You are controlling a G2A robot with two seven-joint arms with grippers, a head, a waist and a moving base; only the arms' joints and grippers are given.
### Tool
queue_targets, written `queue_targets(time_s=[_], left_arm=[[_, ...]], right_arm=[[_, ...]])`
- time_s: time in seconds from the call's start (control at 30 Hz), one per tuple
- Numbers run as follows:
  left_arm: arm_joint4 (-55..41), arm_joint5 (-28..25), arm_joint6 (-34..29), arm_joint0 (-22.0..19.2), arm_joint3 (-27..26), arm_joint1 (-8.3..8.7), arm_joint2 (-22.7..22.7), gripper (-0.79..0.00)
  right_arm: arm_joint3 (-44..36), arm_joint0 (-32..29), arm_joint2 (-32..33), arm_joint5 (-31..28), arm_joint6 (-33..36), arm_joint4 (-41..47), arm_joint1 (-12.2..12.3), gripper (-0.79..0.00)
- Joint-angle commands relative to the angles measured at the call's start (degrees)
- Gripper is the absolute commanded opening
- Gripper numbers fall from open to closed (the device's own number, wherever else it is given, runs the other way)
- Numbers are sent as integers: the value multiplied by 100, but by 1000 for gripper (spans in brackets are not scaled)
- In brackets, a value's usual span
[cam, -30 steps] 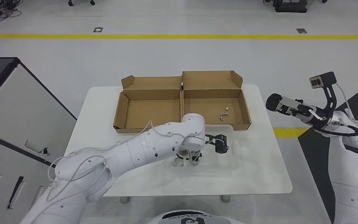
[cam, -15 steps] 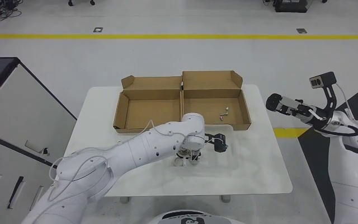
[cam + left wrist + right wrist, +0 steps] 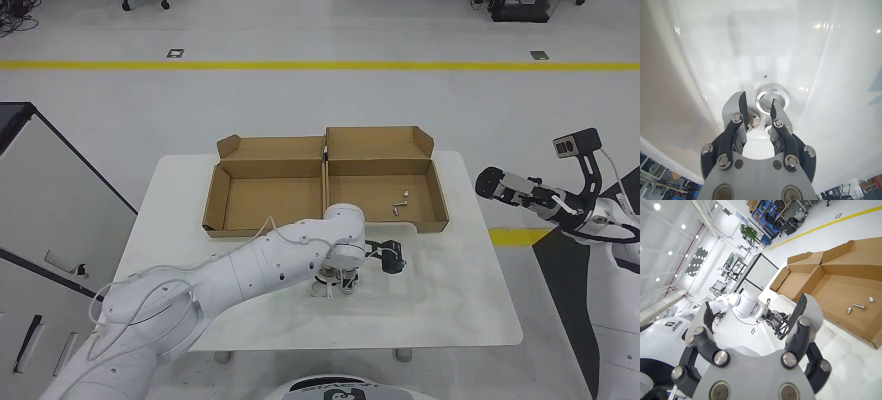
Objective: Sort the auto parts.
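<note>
My left gripper (image 3: 758, 98) hangs open just above the white table (image 3: 450, 290). It straddles the wall of a silver ring-shaped part (image 3: 779, 90), with one fingertip over the ring's hollow. A flanged silver part (image 3: 754, 121) and another small metal part (image 3: 768, 131) lie close behind the fingers. In the top view the left gripper (image 3: 338, 281) is at the table's middle, just in front of the boxes. My right gripper (image 3: 755, 302) is open and empty, held off the table's right side (image 3: 484, 185). A few bolts (image 3: 859, 308) lie in the right cardboard box (image 3: 425, 190).
Two open cardboard boxes stand side by side at the back of the table; the left box (image 3: 230, 200) holds nothing I can see. Box walls rise just beyond the left wrist. The table's front and right parts are bare.
The left wrist has shifted slightly toward the parts on the table. The right arm has not moved.
</note>
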Motion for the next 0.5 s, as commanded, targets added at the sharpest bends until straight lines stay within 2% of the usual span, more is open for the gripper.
queue_targets(time_s=[0.0, 0.47], left_arm=[[13, -6, 7, 4, 31, -13, 0, -471], [81, -72, 72, 73, 166, -68, 0, -529]], right_arm=[[0, 0, 0, 0, 0, 0, 0, 0], [0, 0, 0, 0, 0, 0, 0, 0]])
